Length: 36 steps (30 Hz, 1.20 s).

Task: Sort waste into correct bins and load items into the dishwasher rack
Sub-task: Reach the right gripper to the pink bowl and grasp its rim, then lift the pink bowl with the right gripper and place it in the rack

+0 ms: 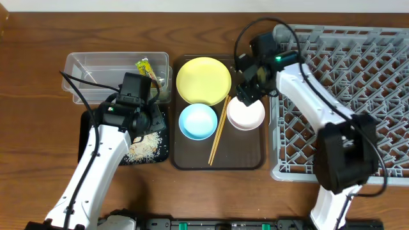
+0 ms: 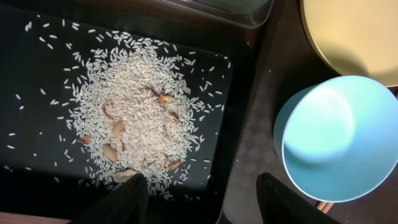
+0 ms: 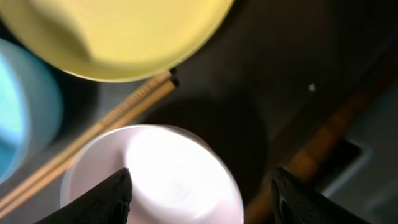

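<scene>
The yellow plate (image 1: 203,79), light blue bowl (image 1: 197,121), white bowl (image 1: 245,115) and chopsticks (image 1: 219,131) lie on the brown serving tray (image 1: 192,161). My right gripper (image 1: 248,92) is open and empty. It hangs over the white bowl's (image 3: 155,174) far rim, one finger over the bowl and one outside it (image 3: 202,199). My left gripper (image 2: 202,202) is open and empty over the right edge of the black tray (image 2: 37,74), which holds rice scraps (image 2: 134,112). The snack wrapper (image 1: 146,66) lies in the clear tub (image 1: 83,64). I cannot make out the tissue.
The grey dishwasher rack (image 1: 364,76) fills the right side, right of the brown tray. A small pale round thing (image 1: 282,30), possibly the cup, sits at its far left corner, partly hidden by my right arm. The blue bowl (image 2: 339,140) is just right of my left fingers.
</scene>
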Each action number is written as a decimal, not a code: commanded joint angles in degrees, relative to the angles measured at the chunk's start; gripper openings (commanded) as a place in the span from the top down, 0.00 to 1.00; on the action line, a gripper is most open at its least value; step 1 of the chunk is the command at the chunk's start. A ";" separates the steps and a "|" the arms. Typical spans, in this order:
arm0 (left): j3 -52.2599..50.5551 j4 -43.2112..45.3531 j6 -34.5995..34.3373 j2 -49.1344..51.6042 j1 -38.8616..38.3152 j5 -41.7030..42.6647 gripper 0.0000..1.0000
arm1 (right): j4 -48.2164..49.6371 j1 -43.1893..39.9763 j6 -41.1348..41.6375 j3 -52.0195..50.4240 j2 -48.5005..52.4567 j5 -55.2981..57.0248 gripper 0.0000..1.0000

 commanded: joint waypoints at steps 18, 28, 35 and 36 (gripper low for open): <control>0.33 -0.15 -0.76 -0.92 0.35 -1.29 0.41 | -4.87 0.66 5.40 0.11 3.74 15.82 0.99; 0.33 0.09 -0.76 -0.92 0.35 -1.29 0.41 | -0.13 -1.51 9.94 0.48 -10.64 17.70 0.99; 0.33 0.28 -0.74 -0.92 0.35 -1.29 0.36 | 9.07 -5.22 9.90 0.46 -20.02 31.41 0.99; 0.33 0.26 -0.74 -0.92 0.35 -1.29 0.36 | 10.51 -5.86 9.62 0.46 -20.33 34.18 0.99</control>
